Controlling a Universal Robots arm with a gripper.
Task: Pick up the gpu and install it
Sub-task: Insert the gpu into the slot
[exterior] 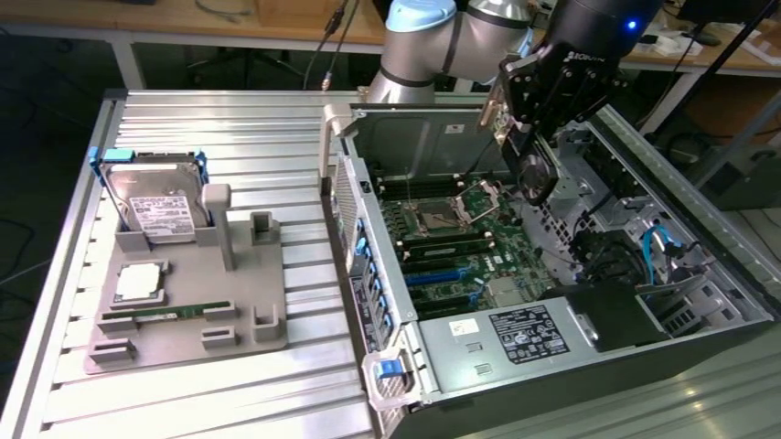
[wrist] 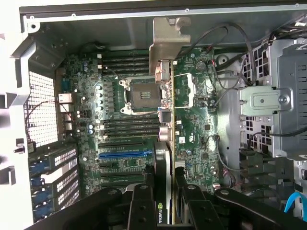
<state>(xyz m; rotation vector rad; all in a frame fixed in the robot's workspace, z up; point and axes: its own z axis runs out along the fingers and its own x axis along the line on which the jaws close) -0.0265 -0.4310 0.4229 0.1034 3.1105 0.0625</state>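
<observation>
So the gripper (wrist: 164, 196) is clamped partway shut on the gpu (wrist: 164, 158), edge-on above the motherboard (wrist: 192, 134), its long axis square to the blue slot (wrist: 125, 154).

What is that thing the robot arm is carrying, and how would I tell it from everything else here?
Look at the open computer case on the exterior view's right; the robot's tool hangs over its far end. Gripped in it, above the green motherboard, is the gpu: a thin dark card with a round black fan, the only part held in the air.
</observation>
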